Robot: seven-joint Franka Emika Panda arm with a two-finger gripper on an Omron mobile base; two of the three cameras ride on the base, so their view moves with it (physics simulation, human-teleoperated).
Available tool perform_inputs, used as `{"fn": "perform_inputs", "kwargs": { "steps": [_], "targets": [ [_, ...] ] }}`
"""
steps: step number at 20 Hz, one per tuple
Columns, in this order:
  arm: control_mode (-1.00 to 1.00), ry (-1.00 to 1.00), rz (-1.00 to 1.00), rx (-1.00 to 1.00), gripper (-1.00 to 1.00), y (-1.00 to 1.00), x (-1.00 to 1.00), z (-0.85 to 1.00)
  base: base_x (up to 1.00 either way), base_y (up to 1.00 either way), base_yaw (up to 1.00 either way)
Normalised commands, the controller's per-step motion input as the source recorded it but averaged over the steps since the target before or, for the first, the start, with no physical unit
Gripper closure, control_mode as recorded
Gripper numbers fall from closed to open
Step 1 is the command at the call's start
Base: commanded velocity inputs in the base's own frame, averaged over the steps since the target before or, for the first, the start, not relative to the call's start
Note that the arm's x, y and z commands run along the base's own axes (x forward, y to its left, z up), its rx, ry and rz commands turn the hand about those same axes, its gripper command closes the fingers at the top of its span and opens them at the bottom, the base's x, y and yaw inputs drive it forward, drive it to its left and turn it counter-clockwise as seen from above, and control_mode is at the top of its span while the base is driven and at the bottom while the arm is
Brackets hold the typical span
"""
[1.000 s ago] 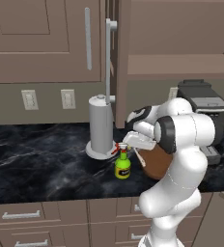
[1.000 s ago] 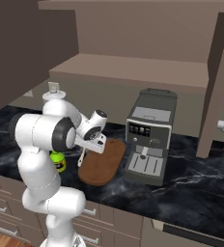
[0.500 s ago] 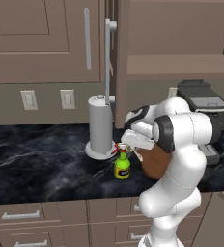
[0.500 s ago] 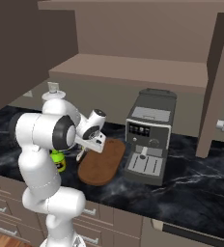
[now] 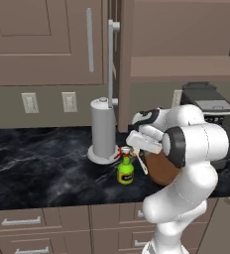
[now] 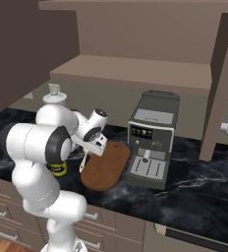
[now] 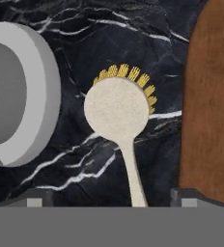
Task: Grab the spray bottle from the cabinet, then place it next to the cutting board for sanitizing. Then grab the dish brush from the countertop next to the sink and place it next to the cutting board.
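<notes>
The dish brush (image 7: pixel 117 110) lies in the middle of the hand view, its handle between the gripper (image 7: pixel 113 198) fingers, on the countertop (image 7: pixel 133 43) beside the cutting board (image 7: pixel 210 96). They do not pinch it.

Spray bottle (image 5: pixel 125 170) upright on black countertop (image 5: pixel 42 168), between paper-towel holder (image 5: pixel 103 131) and cutting board (image 5: pixel 159 168).

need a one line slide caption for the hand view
Hand-camera view: the dish brush lies on the black countertop, between the grey paper towel holder base and the cutting board.
</notes>
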Motion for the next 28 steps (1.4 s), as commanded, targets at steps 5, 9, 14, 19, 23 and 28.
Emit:
{"fn": "perform_inputs", "kwargs": {
  "steps": [5,9,14,19,23,28],
  "targets": [
    [-1.00,-0.06,-0.14,0.03,-1.00,-0.09,-0.72,0.47,0.00,0.00,0.00],
    [-1.00,-0.07,-0.13,0.03,-1.00,0.00,-0.72,0.64,0.00,0.00,0.00],
    [-1.00,-0.02,-0.07,0.00,-1.00,-0.10,-0.70,0.94,0.00,0.00,0.00],
    [-1.00,-0.12,-0.01,0.02,-1.00,-0.29,-0.81,1.00,0.00,0.00,0.00],
    [-1.00,-0.19,-0.02,0.03,-1.00,-0.29,-0.75,1.00,0.00,0.00,0.00],
    [-1.00,-0.30,-0.02,0.01,-1.00,-0.13,-0.72,1.00,0.00,0.00,0.00]
  ]
}}
